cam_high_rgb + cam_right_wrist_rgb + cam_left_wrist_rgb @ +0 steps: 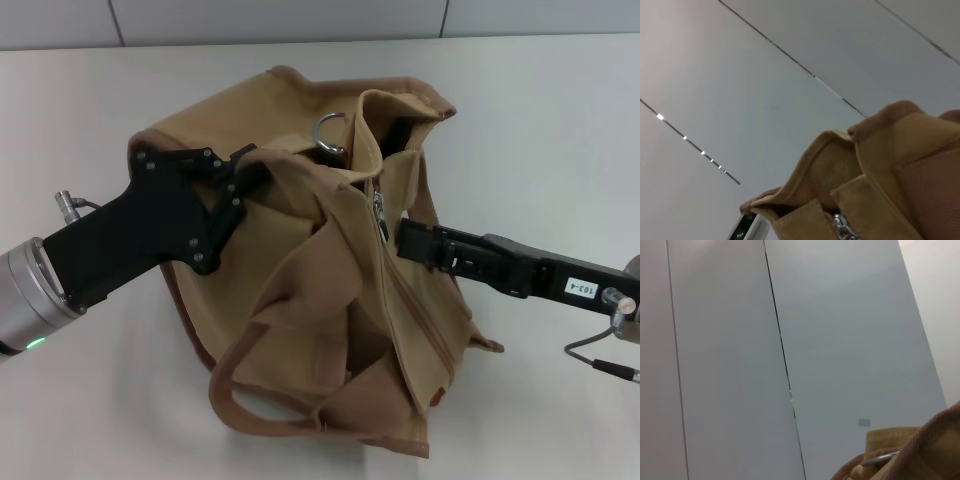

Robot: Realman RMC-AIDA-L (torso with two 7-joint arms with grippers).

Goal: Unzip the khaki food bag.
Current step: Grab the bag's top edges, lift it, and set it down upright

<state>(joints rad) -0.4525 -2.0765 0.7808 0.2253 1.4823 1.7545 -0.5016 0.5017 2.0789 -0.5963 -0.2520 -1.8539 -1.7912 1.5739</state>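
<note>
One khaki food bag (330, 300) mid-counter, slumped and crumpled, top end toward the wall. White counter (560, 120) bare on all sides of it; wide open room right and far, bag's near corner close to the counter's front edge. Two strap handles: one looped loose at the near side (235, 400), one bunched at the left. One metal ring (332, 135) at the top. Zipper pull (380, 215) partway along the top seam, mouth gaping behind it. Left hand (235, 190) closed on bunched fabric at the bag's left upper edge. Right hand (405, 238) touching the pull from the right; finger state unclear, fabric folds crowd it. Panelled wall (790, 340) behind.
</note>
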